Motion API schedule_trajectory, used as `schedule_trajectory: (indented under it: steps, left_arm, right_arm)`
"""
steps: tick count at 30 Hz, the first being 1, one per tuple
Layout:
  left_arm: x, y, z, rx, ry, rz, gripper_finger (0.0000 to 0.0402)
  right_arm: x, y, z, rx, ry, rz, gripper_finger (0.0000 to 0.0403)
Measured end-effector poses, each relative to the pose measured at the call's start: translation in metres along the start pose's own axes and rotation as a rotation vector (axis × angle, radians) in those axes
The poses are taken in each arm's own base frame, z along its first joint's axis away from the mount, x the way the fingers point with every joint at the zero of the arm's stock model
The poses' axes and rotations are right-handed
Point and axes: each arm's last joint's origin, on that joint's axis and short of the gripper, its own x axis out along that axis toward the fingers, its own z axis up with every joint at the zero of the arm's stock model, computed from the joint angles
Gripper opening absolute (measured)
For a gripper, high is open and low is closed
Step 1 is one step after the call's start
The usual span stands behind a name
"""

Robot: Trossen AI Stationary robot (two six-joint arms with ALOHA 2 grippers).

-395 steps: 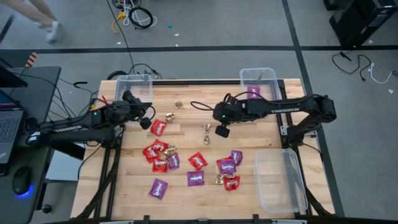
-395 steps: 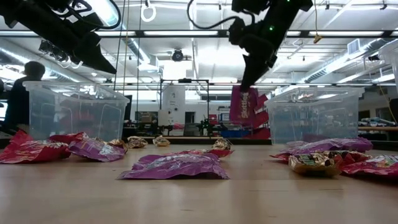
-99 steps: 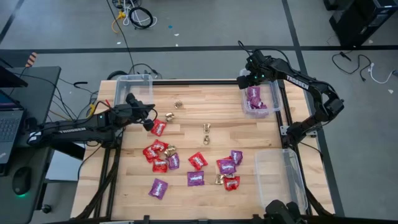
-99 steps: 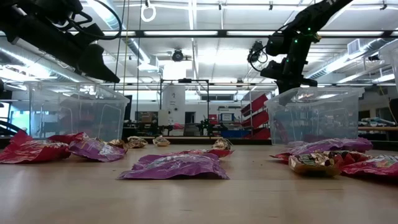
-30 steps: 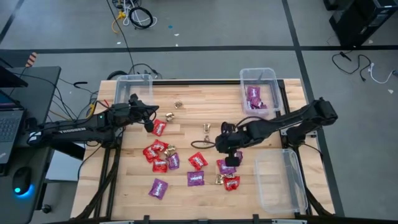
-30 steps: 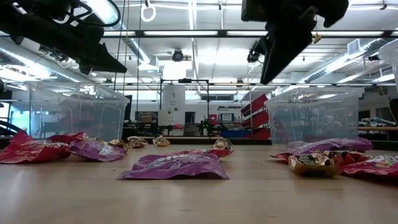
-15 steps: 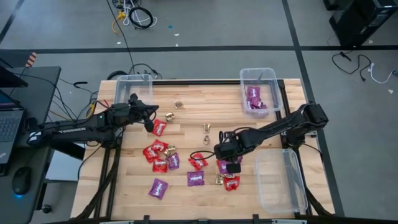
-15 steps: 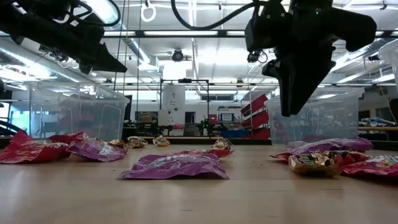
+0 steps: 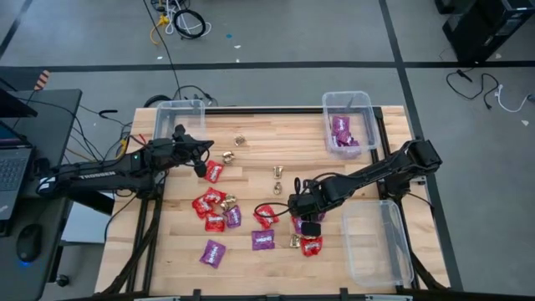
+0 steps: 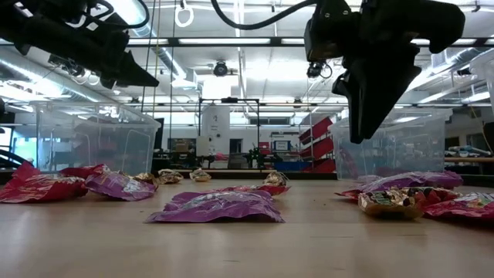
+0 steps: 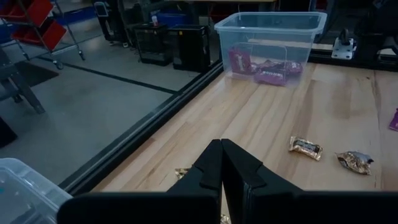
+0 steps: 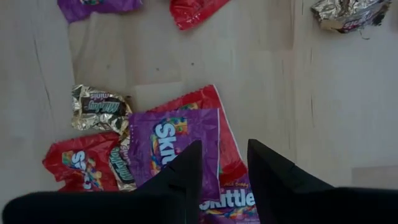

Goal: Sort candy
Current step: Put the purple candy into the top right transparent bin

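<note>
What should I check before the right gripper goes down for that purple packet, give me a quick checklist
1. Right gripper open: ok, a gap shows between the fingers.
2. Over the purple packet: ok.
3. Target free of neighbours: not ok, it overlaps a red packet and a gold piece.
4. Purple bin reachable: ok, top open.
5. Left gripper out of the way: ok, shut, over the table's left side.

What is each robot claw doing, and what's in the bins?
Left claw: shut, holding nothing, above the table.
Right claw: open, empty, right above a purple packet.
Far right bin: purple packets inside.
Far left bin: looks empty.
Near right bin: looks empty.
</note>
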Motion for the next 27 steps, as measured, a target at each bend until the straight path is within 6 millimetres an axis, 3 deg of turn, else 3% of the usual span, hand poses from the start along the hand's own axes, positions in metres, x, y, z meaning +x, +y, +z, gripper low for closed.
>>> schedule_trajectory:
  steps: [14,27]
  left_arm:
    - [0.000,0.000,-0.001,0.004,0.013,0.000,0.0009]
    - [0.000,0.000,-0.002,0.003,0.020,0.001,0.0009]
  right_arm:
    - [0.004,0.005,0.002,-0.037,-0.097,-0.051,0.0114]
    - [0.027,0.000,-0.020,0.063,-0.038,-0.062,0.0117]
